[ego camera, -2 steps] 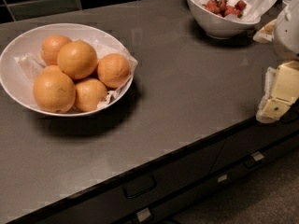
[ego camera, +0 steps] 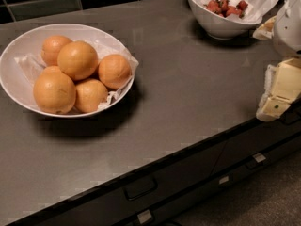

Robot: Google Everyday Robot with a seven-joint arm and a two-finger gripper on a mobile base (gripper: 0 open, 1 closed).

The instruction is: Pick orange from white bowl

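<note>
Your gripper (ego camera: 281,89) hangs at the right edge, wide open; the orange (ego camera: 77,60) tops the white bowl (ego camera: 10,79), upper left.

Can see only part of the tool (ego camera: 278,94) at the far right, over the front rim of the surface (ego camera: 188,79), the rest cropped by the frame's right edge. Cannot make out the undersides of the fruit piled in the white bowl (ego camera: 10,79), nor much of the smaller fruit (ego camera: 51,70) tucked behind the big orange (ego camera: 54,92) in front. Cannot follow the berry bowl (ego camera: 221,28) past the upper edge, where its rim and paper are cut off.
</note>
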